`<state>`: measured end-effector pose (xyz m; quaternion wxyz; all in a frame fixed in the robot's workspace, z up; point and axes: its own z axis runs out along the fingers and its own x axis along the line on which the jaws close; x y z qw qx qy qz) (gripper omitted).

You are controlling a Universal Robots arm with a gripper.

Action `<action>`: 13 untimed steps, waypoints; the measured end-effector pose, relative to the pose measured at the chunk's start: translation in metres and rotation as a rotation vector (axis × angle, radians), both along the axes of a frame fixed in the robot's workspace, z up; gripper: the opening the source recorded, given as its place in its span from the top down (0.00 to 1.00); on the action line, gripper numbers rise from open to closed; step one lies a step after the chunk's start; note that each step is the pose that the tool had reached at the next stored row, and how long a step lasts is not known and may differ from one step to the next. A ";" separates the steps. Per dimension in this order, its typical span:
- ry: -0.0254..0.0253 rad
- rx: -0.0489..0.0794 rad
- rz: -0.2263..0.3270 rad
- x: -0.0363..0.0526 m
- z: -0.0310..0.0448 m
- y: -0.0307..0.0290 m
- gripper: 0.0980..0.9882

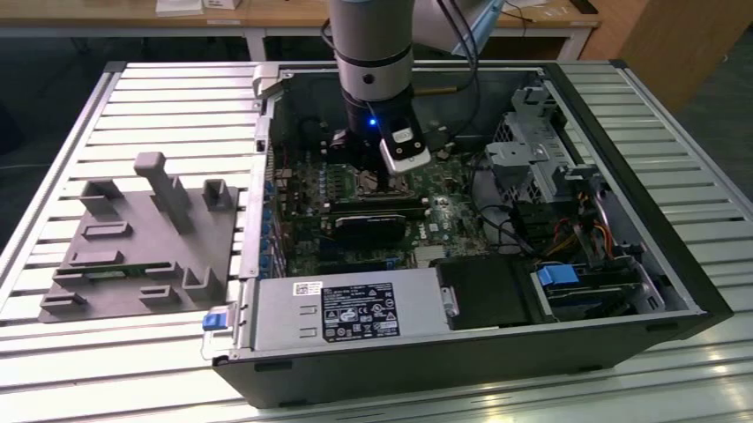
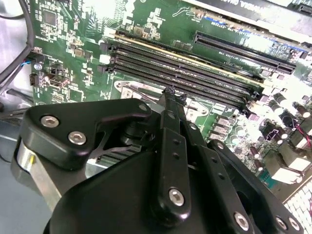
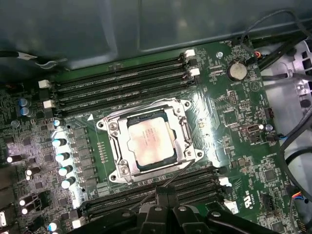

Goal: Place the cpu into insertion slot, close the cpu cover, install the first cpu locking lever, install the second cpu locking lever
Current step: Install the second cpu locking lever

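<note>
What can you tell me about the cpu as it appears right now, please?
The cpu is a small flat square chip with a pale silver-grey metal top that catches the light. In the first wrist view it lies flat in the insertion slot on the green circuit board, between banks of long black slots. The cpu cover, a thin silver frame, lies closed around it, the chip showing through its window. Nothing else touches it.
</note>
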<state>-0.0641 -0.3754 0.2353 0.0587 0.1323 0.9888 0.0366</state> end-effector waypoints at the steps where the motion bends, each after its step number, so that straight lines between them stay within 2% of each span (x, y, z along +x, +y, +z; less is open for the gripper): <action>1: 0.0000 0.001 0.001 -0.0001 -0.0001 -0.0001 1.00; 7: -0.0001 0.037 0.039 -0.0009 -0.0030 0.0000 1.00; 13: -0.0007 0.071 0.068 -0.0053 -0.0080 0.0000 1.00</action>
